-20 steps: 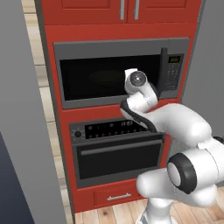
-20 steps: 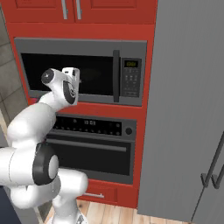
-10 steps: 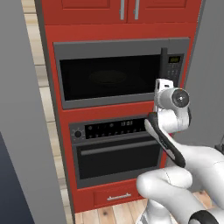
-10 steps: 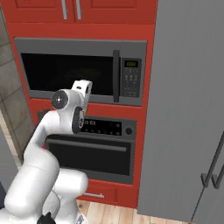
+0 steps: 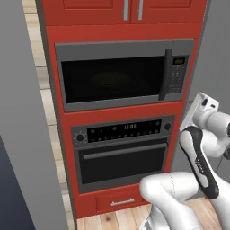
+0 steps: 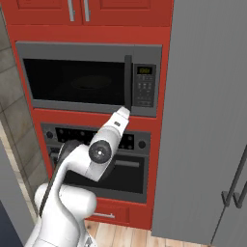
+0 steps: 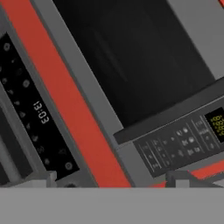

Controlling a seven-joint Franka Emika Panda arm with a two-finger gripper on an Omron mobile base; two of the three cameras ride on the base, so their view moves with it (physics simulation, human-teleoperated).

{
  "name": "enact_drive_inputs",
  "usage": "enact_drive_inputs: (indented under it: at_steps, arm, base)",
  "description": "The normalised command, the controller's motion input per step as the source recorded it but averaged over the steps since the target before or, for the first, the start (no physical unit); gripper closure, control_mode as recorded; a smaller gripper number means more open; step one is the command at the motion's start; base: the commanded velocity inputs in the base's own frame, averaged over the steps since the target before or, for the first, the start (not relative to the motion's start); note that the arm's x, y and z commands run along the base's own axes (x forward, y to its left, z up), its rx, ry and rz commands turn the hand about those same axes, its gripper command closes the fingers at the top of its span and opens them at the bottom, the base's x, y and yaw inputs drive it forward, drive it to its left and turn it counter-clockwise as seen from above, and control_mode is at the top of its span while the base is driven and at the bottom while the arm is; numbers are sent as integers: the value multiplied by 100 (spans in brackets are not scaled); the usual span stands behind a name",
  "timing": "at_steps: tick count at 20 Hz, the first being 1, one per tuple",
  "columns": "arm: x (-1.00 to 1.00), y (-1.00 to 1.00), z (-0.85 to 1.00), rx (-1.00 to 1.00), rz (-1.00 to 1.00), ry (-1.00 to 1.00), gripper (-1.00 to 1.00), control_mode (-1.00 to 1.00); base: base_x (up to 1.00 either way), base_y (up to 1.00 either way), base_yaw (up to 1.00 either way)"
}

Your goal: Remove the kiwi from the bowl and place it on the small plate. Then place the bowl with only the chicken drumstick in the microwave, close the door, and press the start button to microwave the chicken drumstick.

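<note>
Right base view shows the microwave (image 6: 89,77) shut at chest height, its stiff vertical handle (image 6: 128,82) (likely the firmest hold) just above the gripper (image 6: 121,115), jaws spread wide, empty.

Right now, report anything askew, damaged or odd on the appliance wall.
Nothing stands out. The microwave door is shut and sits square, its keypad display is lit, the oven below looks intact, and the red cabinet doors are closed.
</note>
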Motion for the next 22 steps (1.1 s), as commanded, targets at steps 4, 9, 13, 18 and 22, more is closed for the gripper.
enact_drive_inputs:
  at_steps: [4, 9, 13, 18, 22]
  arm:
    - [6, -21, 0, 2, 0, -8, -100, -100]
    - [40, -2, 4, 0, 0, -4, -100, -100]
    - [35, -27, 2, 0, 1, -1, -100, -100]
    - [36, -30, 0, 0, 0, 0, -100, -100]
    - [36, -26, 0, 0, 1, 0, -100, -100]
  base:
    - [0, 0, 0]
    - [0, 0, 0]
    - [0, 0, 0]
    - [0, 0, 0]
    - [0, 0, 0]
